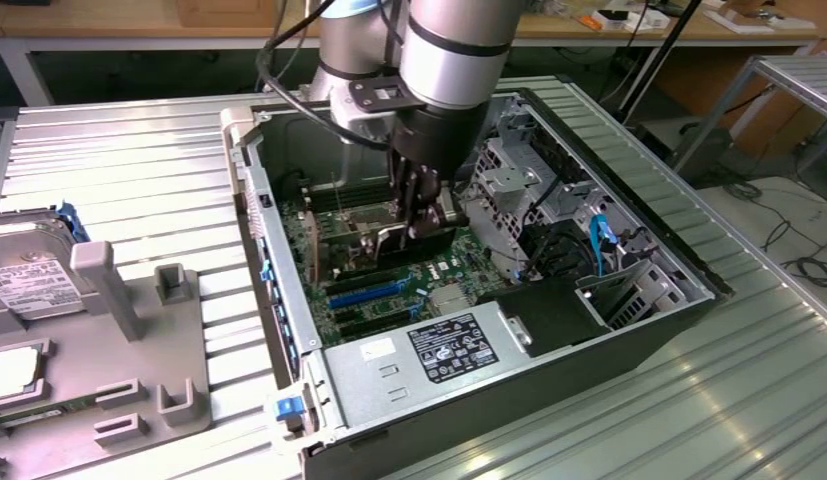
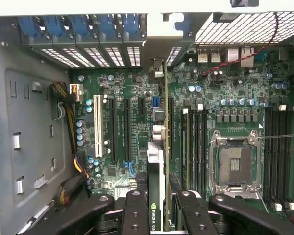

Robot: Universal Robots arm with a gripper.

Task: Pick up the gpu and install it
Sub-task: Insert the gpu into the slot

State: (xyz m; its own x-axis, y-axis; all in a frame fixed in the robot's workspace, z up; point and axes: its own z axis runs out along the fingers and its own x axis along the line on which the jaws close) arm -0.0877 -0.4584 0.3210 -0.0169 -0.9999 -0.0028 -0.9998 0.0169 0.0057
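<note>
We find the gripper (image 2: 159, 215) closed on the gpu (image 2: 162, 147), one finger (image 2: 135, 210) on each face of the card, which we see edge-on in the wrist view. The card stands upright and runs away from the gripper toward the slotted rear wall (image 2: 98, 54) of the case, its metal bracket end nearest that wall.

Progress, as we judge it: the pick-up is done, since the card is off the table and held inside the computer case (image 1: 627, 330). The install looks under way but not finished. The card sits over the row of expansion slots on the motherboard (image 2: 225, 88), beside the white slot (image 2: 96, 132) and the black ones, yet we cannot tell whether its edge connector has entered a slot or hangs just above it. No retention clip can be made out on the card's own slot.

Contents of the open case, near to far in the exterior view: the power supply (image 1: 440, 350) with its label at the near end, then the blue and black slots, then the gripper with the card, with the drive cage (image 1: 520, 185) toward the exterior view's right. In the wrist view the CPU socket (image 2: 235, 161) stands empty, and the memory slots (image 2: 277, 156) beyond it look unfilled.

Outside the case, on the ribbed table (image 1: 133, 180), a grey holder (image 1: 133, 330) at the exterior view's left carries a hard drive (image 1: 26, 275).
</note>
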